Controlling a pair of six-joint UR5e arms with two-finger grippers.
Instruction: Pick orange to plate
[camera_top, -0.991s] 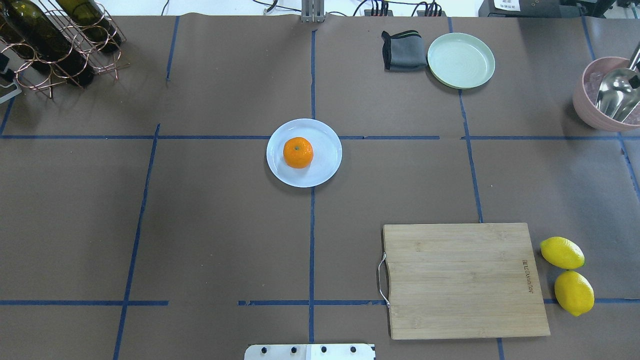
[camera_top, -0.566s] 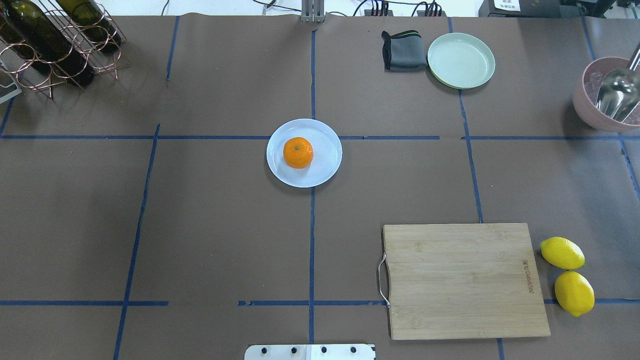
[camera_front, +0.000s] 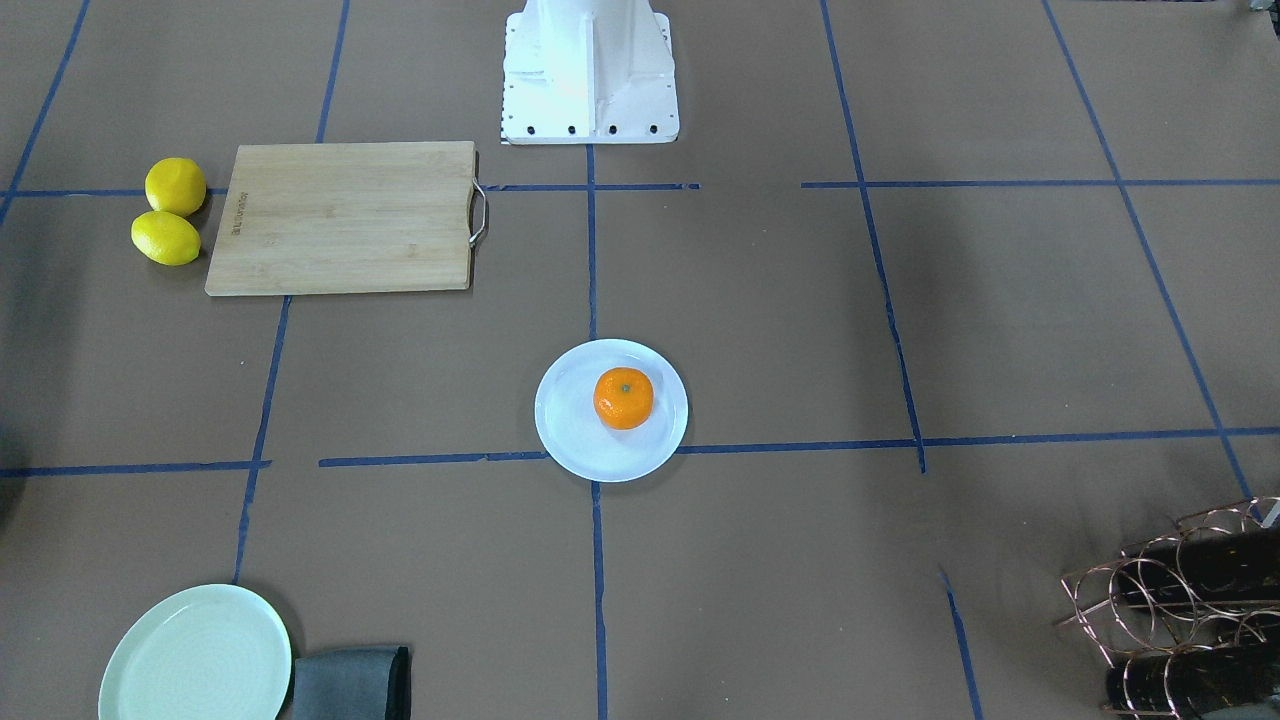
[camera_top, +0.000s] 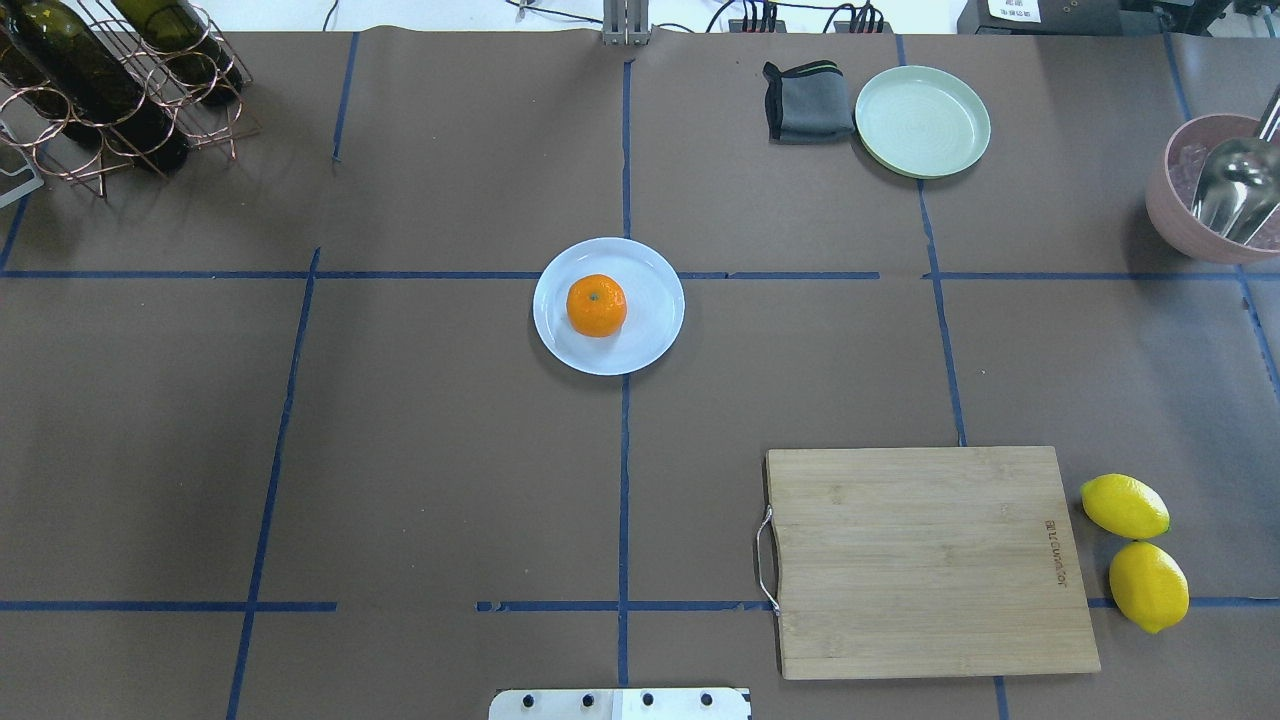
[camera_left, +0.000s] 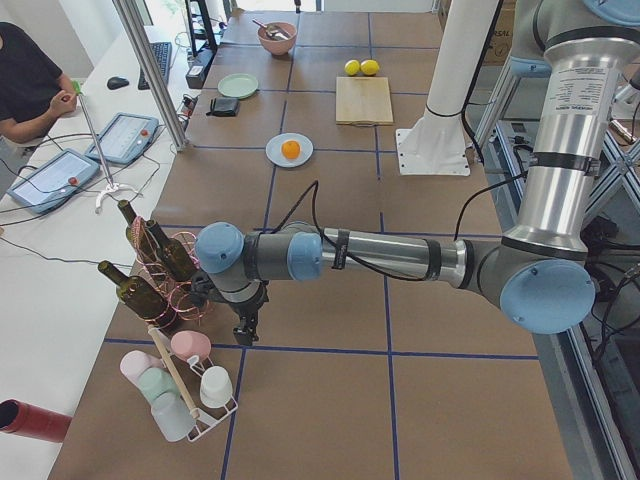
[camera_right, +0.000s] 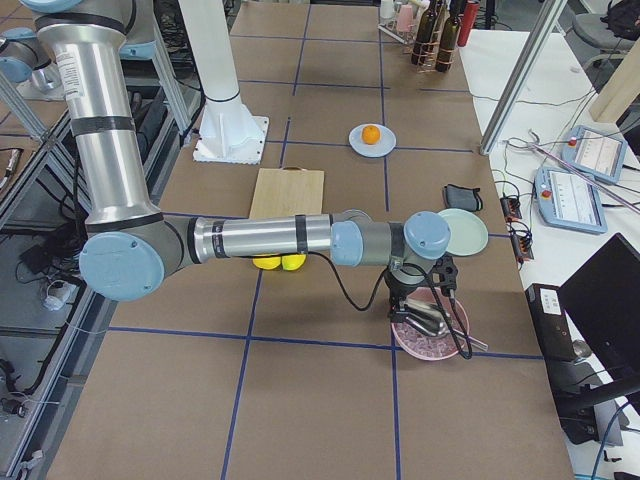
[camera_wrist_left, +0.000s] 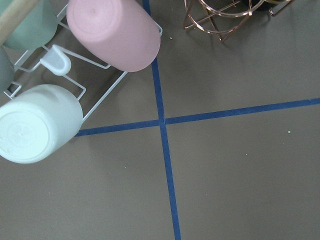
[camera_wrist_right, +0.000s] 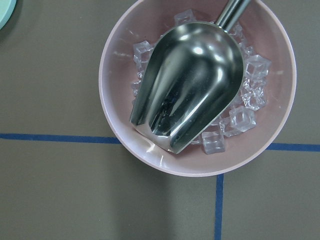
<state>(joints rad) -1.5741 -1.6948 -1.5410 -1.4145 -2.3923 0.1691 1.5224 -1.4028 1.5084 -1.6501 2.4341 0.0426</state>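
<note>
We find the orange (camera_top: 596, 305) resting on the plate (camera_top: 655, 335), a little off the plate's centre toward the robot's left, with bare rim showing all round it. Nothing touches it, so we judge the placing done.

The main risk from here is a knock to the plate. It is glossy and the fruit is round, so a nudge from a passing arm could slide or roll the orange to the rim or over it. The squat shape should help it stay put.

Both arms are well apart from the plate. The left fingers (camera_left: 244, 332) hang far to the plate's left, past the wine rack (camera_top: 110, 90) and just beside a cup rack (camera_wrist_left: 75, 95). The right fingers (camera_right: 400, 298) hang far to the plate's right, over the pink bowl (camera_wrist_right: 115, 90) with its ice and steel scoop (camera_wrist_right: 185, 90). We cannot tell whether either pair is open or closed, since only the side views show them. A careless swing could snag a rack or tip the scoop.

The orange sits stem dot up, facing the ceiling. Its short axis runs vertical through the stem. From above it looks round, so we see no long axis favouring any direction.
</note>
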